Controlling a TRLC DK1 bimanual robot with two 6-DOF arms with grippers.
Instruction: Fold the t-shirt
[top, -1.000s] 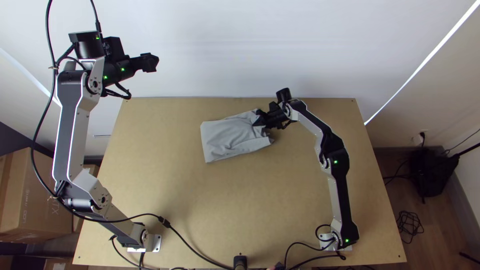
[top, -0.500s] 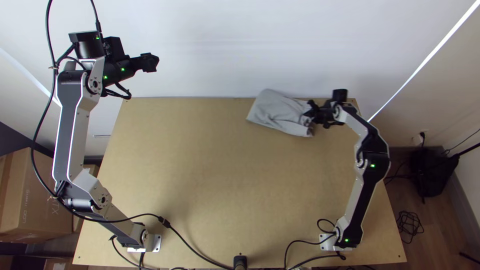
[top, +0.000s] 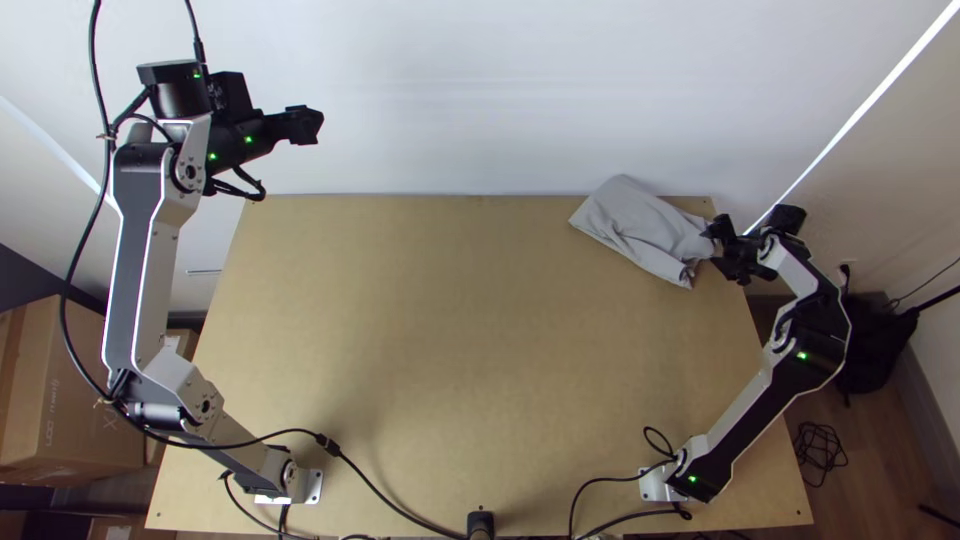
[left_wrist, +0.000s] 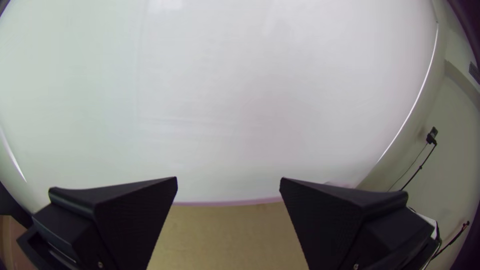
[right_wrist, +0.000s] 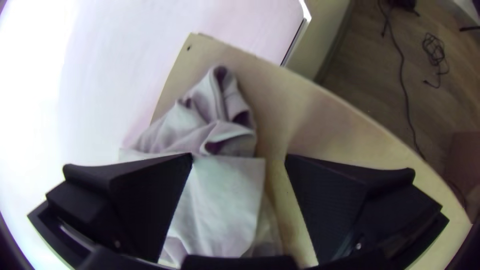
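Grey t-shirt (top: 640, 228), perhaps touching right end effector (top: 718, 249)

Grey t-shirt (top: 640, 228) shifted to far right table corner (top: 699, 205), right claw (top: 716, 248) farther right

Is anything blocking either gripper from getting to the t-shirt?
Nothing visible. The right gripper is at the t-shirt's rumpled edge, near the table's far right corner, its fingers apart with cloth in view between them. The left gripper is off beyond the far left, with nothing visible between it and the shirt.
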